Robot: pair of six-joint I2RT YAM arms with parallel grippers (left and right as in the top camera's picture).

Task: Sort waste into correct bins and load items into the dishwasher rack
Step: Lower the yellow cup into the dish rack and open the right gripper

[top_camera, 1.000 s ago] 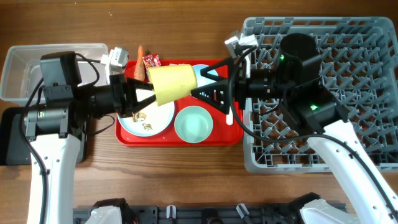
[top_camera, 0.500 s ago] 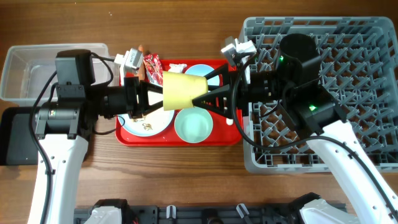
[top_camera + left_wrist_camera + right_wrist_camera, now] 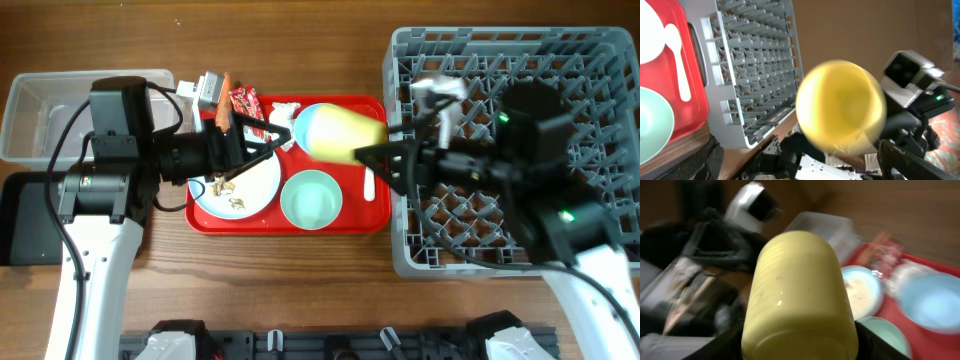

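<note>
The small yellow cup (image 3: pixel 338 133) lies sideways in the air above the red tray's right end, and my right gripper (image 3: pixel 365 145) is shut on it. In the right wrist view the cup (image 3: pixel 800 300) fills the space between the two black fingers (image 3: pixel 725 342). My left gripper (image 3: pixel 265 148) stands open over the pale blue plate (image 3: pixel 240 185), apart from the cup. Beige crumbs (image 3: pixel 236 203) lie on that plate. The mint-green bowl (image 3: pixel 312 198), the pale blue bowl (image 3: pixel 308 112) and the white spoon (image 3: pixel 370 186) are on the tray. The grey dishwasher rack (image 3: pixel 560 60) is at the right.
The carrot piece (image 3: pixel 224 92), red wrapper (image 3: pixel 244 99) and white tissue (image 3: pixel 284 108) lie at the red tray's (image 3: pixel 340 225) far left corner. The clear tub (image 3: pixel 50 100) and black tray (image 3: pixel 15 225) sit at the left, behind my left arm.
My left gripper has let go of the yellow cup and opened wide. The right gripper has closed on the cup and carried it right, toward the rack.
</note>
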